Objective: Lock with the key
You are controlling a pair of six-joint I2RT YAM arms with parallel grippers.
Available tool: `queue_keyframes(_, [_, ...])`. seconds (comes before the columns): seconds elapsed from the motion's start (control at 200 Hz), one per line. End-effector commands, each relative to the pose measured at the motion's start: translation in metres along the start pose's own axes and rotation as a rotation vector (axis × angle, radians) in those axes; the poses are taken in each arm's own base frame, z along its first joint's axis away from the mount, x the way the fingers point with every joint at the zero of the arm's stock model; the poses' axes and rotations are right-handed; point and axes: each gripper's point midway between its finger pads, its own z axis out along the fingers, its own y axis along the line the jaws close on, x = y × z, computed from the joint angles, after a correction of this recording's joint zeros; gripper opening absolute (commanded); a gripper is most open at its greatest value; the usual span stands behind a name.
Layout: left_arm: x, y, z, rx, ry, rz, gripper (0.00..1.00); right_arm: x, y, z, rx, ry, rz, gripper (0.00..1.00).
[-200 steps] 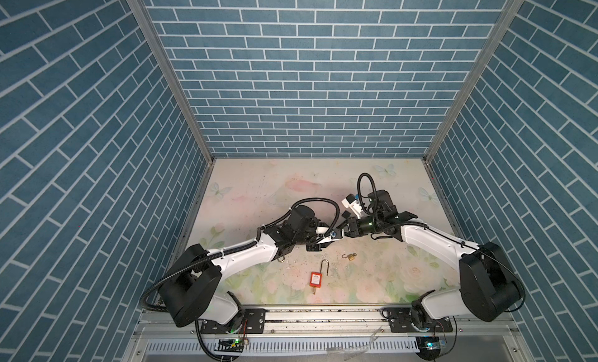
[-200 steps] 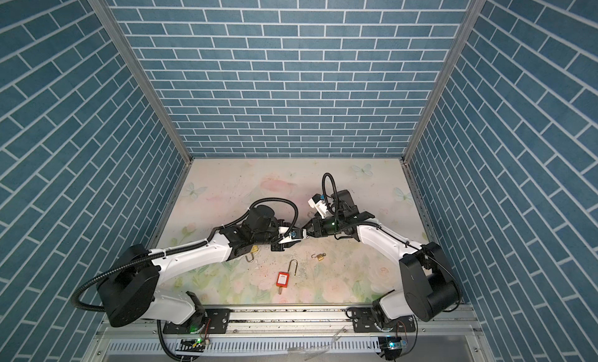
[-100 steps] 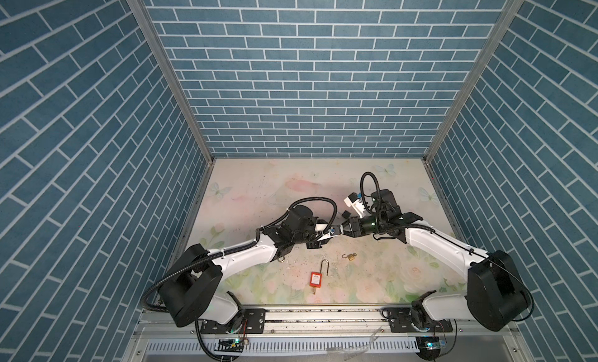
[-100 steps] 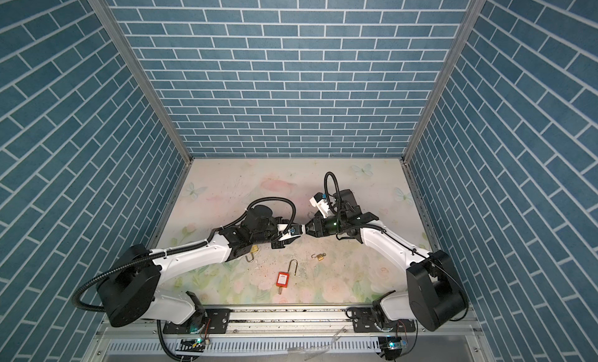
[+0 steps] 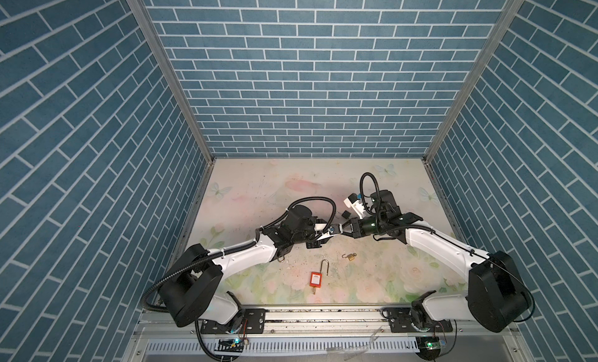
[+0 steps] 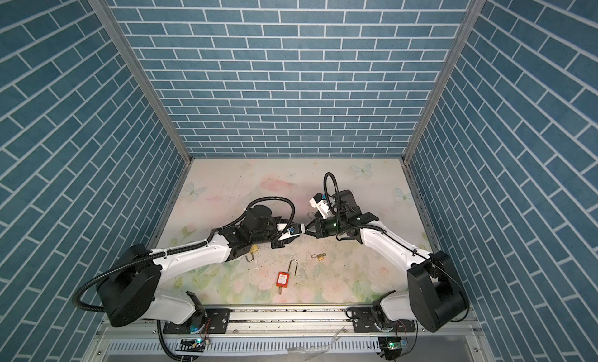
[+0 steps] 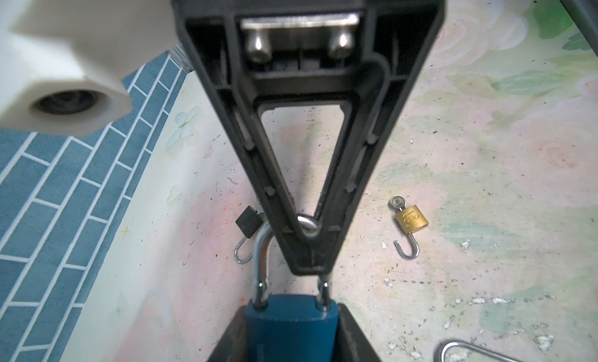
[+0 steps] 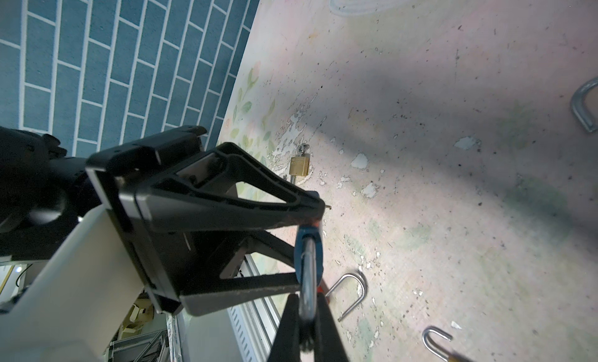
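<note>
The blue padlock [image 7: 291, 321] hangs above the table [image 7: 485, 150], held at both ends. The right gripper [image 7: 309, 263], partly apart a moment ago, has just pinched together on the top of the shackle [image 7: 262, 256]. The left gripper [image 8: 307, 244] is clamped on the padlock's body as before. Both shackle legs look seated in the body, so the new pinch probably braces it or presses it home. The key itself cannot be made out. A brass padlock [image 7: 411, 219] and a red padlock [image 5: 316, 278] lie open on the table, untouched.
</note>
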Motion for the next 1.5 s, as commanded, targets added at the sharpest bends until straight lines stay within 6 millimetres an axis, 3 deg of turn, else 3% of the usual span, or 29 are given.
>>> queue_keyframes(0.0, [-0.011, 0.011, -0.005, -0.040, -0.053, 0.013, 0.00, 0.000, 0.006, -0.004, -0.001, 0.005, -0.031, 0.00])
queue_keyframes(0.675, [-0.029, 0.021, -0.003, 0.024, -0.136, -0.021, 0.00, 0.012, 0.024, 0.002, -0.087, 0.038, -0.145, 0.00])
queue_keyframes(1.055, [-0.027, 0.053, -0.014, -0.039, -0.164, -0.026, 0.00, -0.002, 0.016, 0.017, -0.034, 0.092, -0.137, 0.00])
queue_keyframes(1.495, [-0.028, 0.080, -0.027, -0.214, -0.187, 0.019, 0.00, 0.006, 0.007, 0.030, -0.052, 0.147, -0.056, 0.00])
